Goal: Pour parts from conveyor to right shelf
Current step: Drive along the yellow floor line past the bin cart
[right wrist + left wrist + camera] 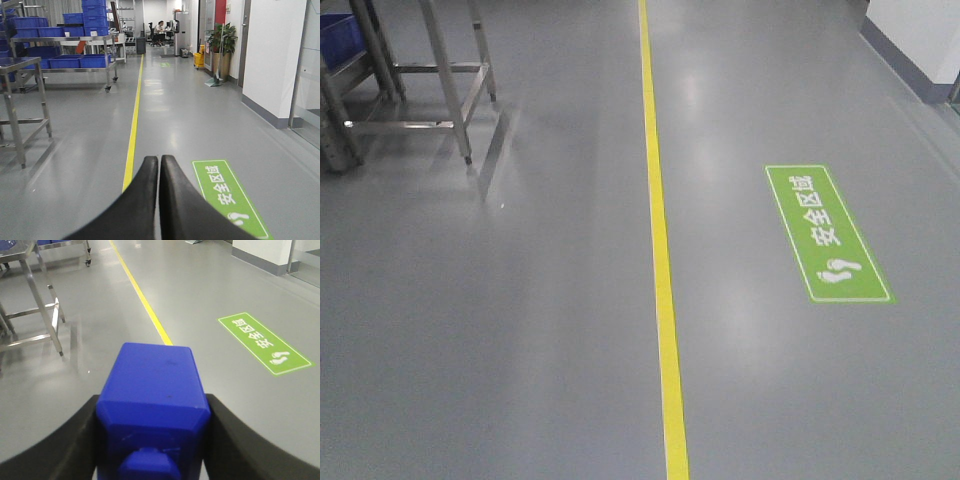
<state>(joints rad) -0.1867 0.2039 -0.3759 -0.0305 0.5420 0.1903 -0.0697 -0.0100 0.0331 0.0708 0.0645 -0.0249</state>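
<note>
In the left wrist view my left gripper (152, 440) is shut on a blue plastic bin (152, 390), one black finger (60, 440) on each side, held above the grey floor. In the right wrist view my right gripper (158, 162) is shut and empty, its black fingertips (148, 170) pressed together, pointing down a corridor. Neither gripper shows in the front view. No conveyor and no loose parts are in view. Steel shelving with blue bins (75, 60) stands at the far left in the right wrist view.
A yellow floor line (660, 240) runs ahead down the grey floor. A green floor sign (825, 235) lies to its right. A steel table frame (430, 80) stands at the left. A white wall (272, 55) and potted plant (222, 40) line the right side.
</note>
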